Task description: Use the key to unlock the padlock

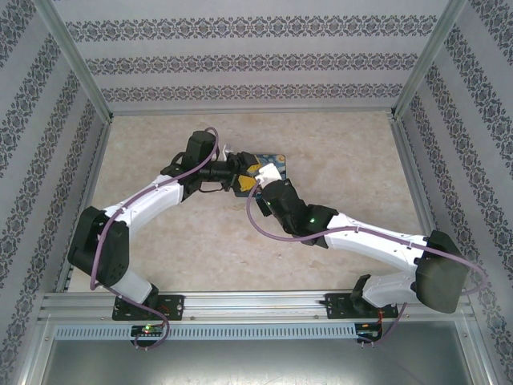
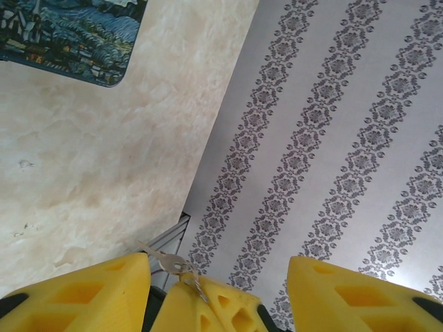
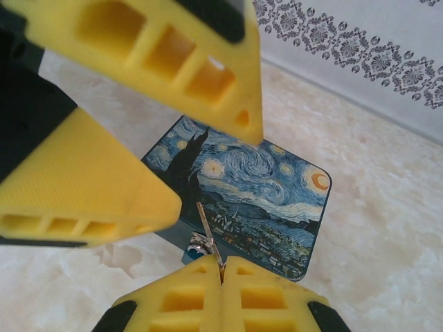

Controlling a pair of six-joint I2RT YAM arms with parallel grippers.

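A marbled beige table is enclosed by patterned walls. A blue tin lies flat near the middle of the table, and both grippers are positioned above it, tip to tip.

The right gripper is closed, with its pads pressed together on one end of the key. The key is held in the air, clear of the tin. Its long axis is directed straight out from the right fingertips toward the left gripper.

The fingers of the left gripper are spread apart, and nothing is clamped between them. In the left wrist view, the key and the right fingertips are seen inside that gap, nearer one finger than the other.

The padlock is probably the small bright-blue speck with a silvery bit, seen against the key just beside the right fingertips. It is too small and too hidden for this to be confirmed.

The left gripper is judged to be the free effector for the coming move. The key lies off-centre in the left gap, so that gap should be centred across the key's line before any closure is made.
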